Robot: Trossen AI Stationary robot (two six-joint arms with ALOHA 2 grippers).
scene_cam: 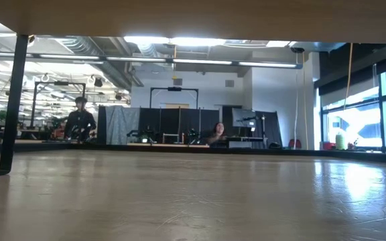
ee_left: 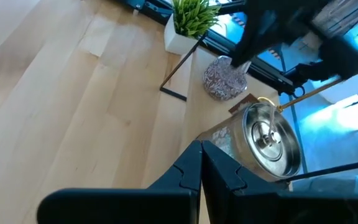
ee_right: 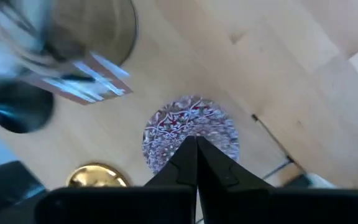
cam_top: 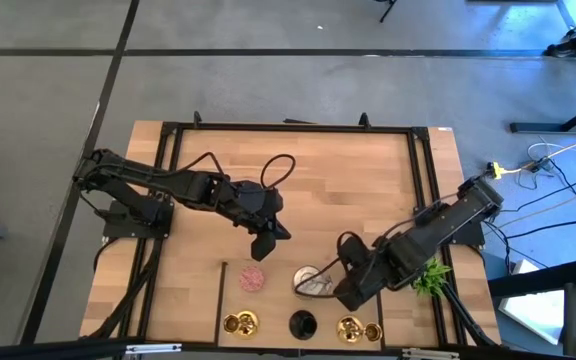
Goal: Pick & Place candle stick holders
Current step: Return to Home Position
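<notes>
Since neither arm carries anything, I read both sets of fingers as pressed together and empty. The left gripper [cam_top: 265, 237] hangs just off the pink holder [cam_top: 254, 277]. The right gripper [cam_top: 350, 294] hangs beyond the silver holder [cam_top: 313, 281] beside it. The black holder [cam_top: 302, 323] and gold holders [cam_top: 240, 323] stand nearby, seemingly already placed.

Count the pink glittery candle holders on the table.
2. One pink glittery holder lies left of the silver holder in the high view. The second glittery holder shows only in the wrist views, near the plant; the right arm seemingly covers it from above.
</notes>
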